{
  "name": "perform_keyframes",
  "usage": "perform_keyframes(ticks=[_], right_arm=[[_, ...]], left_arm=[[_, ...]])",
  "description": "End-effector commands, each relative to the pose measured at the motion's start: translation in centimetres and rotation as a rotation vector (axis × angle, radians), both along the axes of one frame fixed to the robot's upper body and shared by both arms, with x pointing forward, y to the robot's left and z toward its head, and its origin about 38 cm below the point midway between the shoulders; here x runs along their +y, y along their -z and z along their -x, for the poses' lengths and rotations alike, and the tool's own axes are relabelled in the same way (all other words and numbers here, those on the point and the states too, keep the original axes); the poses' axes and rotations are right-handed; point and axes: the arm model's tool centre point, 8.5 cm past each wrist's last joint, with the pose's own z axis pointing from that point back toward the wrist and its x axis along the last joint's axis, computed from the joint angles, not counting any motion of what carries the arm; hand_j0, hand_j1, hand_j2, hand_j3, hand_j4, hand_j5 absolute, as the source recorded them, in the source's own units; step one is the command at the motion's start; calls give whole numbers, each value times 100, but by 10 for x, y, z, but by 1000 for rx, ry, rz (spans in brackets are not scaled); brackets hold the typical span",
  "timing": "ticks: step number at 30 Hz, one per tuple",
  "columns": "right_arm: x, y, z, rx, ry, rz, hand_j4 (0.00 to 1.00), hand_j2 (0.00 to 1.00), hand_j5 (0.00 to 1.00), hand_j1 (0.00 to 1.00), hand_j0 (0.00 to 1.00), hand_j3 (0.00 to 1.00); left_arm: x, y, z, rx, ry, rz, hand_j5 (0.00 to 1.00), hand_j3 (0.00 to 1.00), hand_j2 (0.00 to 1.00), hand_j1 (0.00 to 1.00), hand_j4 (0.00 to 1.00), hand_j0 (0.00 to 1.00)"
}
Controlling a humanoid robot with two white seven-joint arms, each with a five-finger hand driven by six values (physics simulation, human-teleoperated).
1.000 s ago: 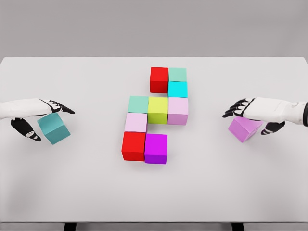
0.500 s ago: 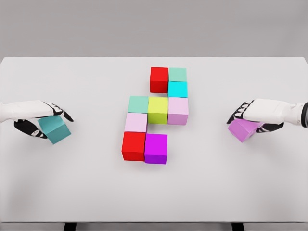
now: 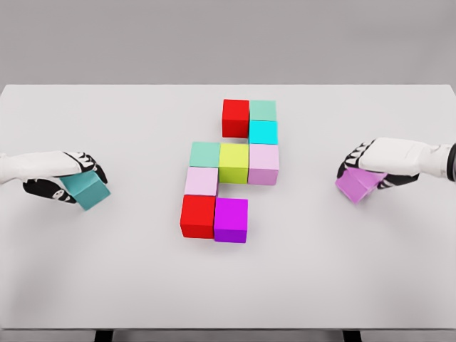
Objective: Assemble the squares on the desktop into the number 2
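Several coloured cubes form a block figure mid-table: a red cube [image 3: 235, 117] and a mint cube [image 3: 263, 110] on top, a cyan cube [image 3: 263, 132], then a mint, yellow [image 3: 234, 162] and pale pink row, a pale pink cube [image 3: 201, 181], and a red [image 3: 197, 216] and magenta cube [image 3: 231, 219] at the bottom. My left hand [image 3: 80, 173] is shut on a teal cube [image 3: 87, 191] at the left. At the right, my right hand [image 3: 360, 164] is shut on a violet cube [image 3: 356, 184].
The white table [image 3: 320, 271] spans the whole view, with its front edge near the bottom and its back edge in front of a grey wall.
Both hands have curled their fingers down onto their cubes. Each cube has tilted and risen slightly with its hand. The central figure is unchanged.
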Motion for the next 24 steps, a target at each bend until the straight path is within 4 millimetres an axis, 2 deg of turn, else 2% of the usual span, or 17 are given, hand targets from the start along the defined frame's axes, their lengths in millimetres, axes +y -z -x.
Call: perform_keyframes(ticks=[1, 3, 6, 8, 9, 11, 13, 15, 18, 22, 24], right_arm=[[4, -2, -1, 4, -3, -33, 58, 58, 58, 58, 58, 58], [10, -5, -1, -6, -19, -40, 58, 58, 58, 58, 58, 58], [33, -14, 7, -36, -92, -51, 58, 58, 58, 58, 58, 58], [49, -21, 15, -56, -150, -55, 58, 58, 58, 58, 58, 58], [57, -24, 20, -65, -179, -58, 58, 58, 58, 58, 58, 58], [69, -27, 27, -74, -222, -61, 58, 58, 58, 58, 58, 58], [83, -22, 36, -62, -273, -59, 58, 58, 58, 58, 58, 58], [87, -19, 40, -53, -290, -59, 58, 58, 58, 58, 58, 58], [106, -8, 43, -25, -338, -70, 58, 58, 58, 58, 58, 58], [125, 0, 46, 0, -388, -73, 58, 58, 58, 58, 58, 58], [129, 6, 49, 18, -403, -70, 58, 58, 58, 58, 58, 58]], left_arm=[[-2, 0, -1, -4, 4, 5, 34, 34, 34, 34, 34, 34], [-6, -4, -2, -13, 12, 13, 33, 33, 33, 33, 33, 33], [-18, -7, -8, -31, 22, 51, 32, 32, 32, 32, 32, 32], [-32, -10, -13, -38, 34, 118, 32, 32, 32, 32, 32, 32], [-37, -18, -18, -54, 40, 143, 32, 32, 32, 32, 32, 32], [-39, -22, -21, -56, 35, 176, 32, 32, 32, 32, 32, 32], [-47, -28, -26, -65, 42, 216, 32, 32, 32, 32, 32, 32], [-59, -34, -35, -85, 54, 246, 32, 32, 32, 32, 32, 32], [-69, -49, -52, -111, 45, 306, 32, 32, 32, 32, 32, 32], [-80, -49, -69, -109, 13, 326, 32, 32, 32, 32, 32, 32], [-95, -39, -80, -77, -24, 332, 32, 32, 32, 32, 32, 32]])
